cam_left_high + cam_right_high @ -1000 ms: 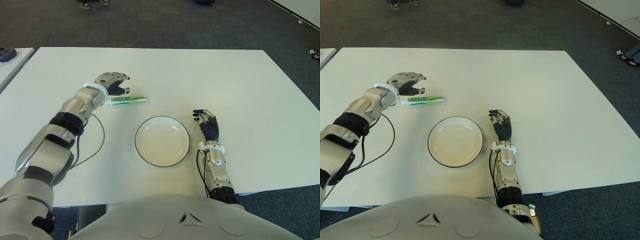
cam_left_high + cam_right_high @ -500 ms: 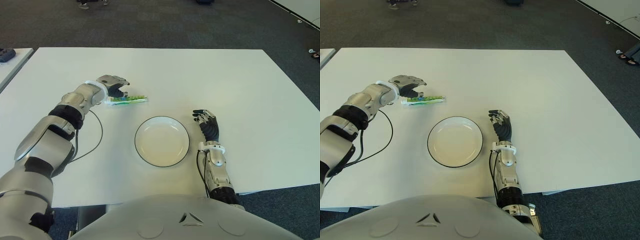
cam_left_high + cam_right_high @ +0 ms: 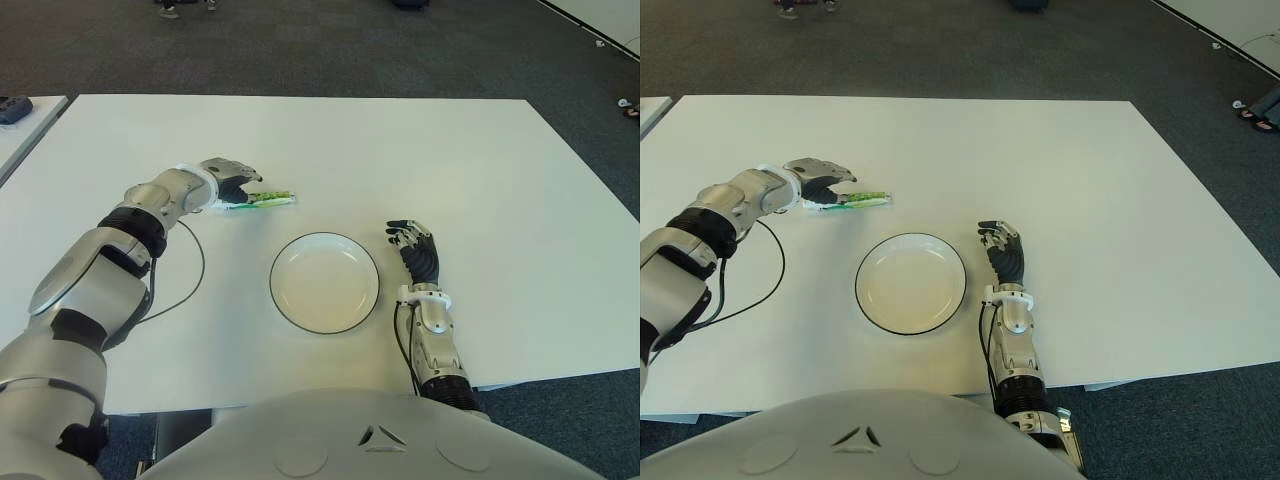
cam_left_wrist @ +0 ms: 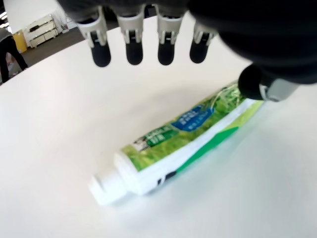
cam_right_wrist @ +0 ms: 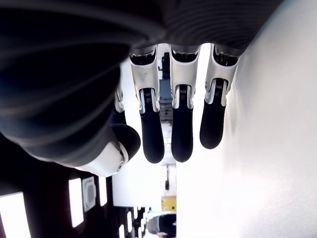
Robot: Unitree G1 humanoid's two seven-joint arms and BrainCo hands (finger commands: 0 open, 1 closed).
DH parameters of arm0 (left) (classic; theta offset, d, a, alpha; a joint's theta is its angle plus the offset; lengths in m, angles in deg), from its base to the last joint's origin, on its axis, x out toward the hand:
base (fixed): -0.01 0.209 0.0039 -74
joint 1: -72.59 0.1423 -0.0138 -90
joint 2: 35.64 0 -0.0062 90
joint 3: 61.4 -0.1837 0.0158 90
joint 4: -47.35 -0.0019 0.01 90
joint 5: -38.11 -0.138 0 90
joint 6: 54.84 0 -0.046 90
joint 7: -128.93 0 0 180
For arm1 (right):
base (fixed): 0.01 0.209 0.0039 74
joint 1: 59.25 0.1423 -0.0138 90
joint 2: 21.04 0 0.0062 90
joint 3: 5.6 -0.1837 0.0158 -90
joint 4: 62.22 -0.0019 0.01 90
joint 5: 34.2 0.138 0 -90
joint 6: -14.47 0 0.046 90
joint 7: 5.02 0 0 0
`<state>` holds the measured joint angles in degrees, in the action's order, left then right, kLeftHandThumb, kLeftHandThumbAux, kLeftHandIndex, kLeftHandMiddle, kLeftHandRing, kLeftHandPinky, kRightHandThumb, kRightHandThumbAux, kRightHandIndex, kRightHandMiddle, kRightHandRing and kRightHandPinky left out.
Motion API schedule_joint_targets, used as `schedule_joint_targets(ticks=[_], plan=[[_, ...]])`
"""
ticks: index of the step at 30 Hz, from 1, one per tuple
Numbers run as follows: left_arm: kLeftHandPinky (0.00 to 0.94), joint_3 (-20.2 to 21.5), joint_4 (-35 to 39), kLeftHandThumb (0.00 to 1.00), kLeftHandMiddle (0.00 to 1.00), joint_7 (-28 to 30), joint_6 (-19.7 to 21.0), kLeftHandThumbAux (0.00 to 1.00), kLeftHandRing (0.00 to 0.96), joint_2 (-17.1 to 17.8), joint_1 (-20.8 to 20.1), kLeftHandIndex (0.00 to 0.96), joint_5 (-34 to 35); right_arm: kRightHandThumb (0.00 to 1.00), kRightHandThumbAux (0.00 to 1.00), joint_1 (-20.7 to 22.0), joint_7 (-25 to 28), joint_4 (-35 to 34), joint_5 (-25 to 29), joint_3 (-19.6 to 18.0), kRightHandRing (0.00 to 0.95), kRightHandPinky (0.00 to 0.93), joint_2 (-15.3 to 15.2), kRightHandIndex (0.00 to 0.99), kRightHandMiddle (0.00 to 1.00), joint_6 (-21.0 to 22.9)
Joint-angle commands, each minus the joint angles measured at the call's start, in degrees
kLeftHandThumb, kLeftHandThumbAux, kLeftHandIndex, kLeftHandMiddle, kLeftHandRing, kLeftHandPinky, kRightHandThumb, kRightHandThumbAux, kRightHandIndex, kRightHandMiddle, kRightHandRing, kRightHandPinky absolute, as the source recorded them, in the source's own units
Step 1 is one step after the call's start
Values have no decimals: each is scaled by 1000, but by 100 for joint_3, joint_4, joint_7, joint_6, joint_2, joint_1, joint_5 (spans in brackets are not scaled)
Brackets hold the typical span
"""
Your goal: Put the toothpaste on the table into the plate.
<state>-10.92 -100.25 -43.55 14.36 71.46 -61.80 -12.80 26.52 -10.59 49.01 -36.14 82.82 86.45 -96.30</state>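
Carpeted office-like room, white table point(image 3: 400, 150)

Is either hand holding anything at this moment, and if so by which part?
Nothing is held. The left hand is open over the cap end of the toothpaste, which lies on the table. The right hand is open and empty beside the plate.

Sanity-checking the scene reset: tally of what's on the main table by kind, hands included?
Toothpaste: 1, lying flat, under the open left hand
Plate: 1, nothing in it
Hands: 2, right hand open beside the plate, on its right
Total: 4
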Motion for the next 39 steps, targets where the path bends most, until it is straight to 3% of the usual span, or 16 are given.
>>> schedule_joint_targets(ticks=[1, 26, 39], plan=[[0, -158, -200, 562, 0, 152, -39, 236, 0, -60, -100, 0, -149, 693, 737, -95, -39, 15, -7, -34, 366, 376, 8, 413, 385, 219], [0, -631, -1028, 504, 0, 131, -204, 226, 0, -475, -77, 0, -231, 695, 737, -228, 10, -87, 39, -73, 382, 395, 22, 415, 403, 76], [8, -851, -1705, 496, 0, -323, 363, 239, 0, -883, 130, 0, -298, 695, 737, -297, -11, -152, 14, -94, 376, 381, 8, 415, 398, 90]])
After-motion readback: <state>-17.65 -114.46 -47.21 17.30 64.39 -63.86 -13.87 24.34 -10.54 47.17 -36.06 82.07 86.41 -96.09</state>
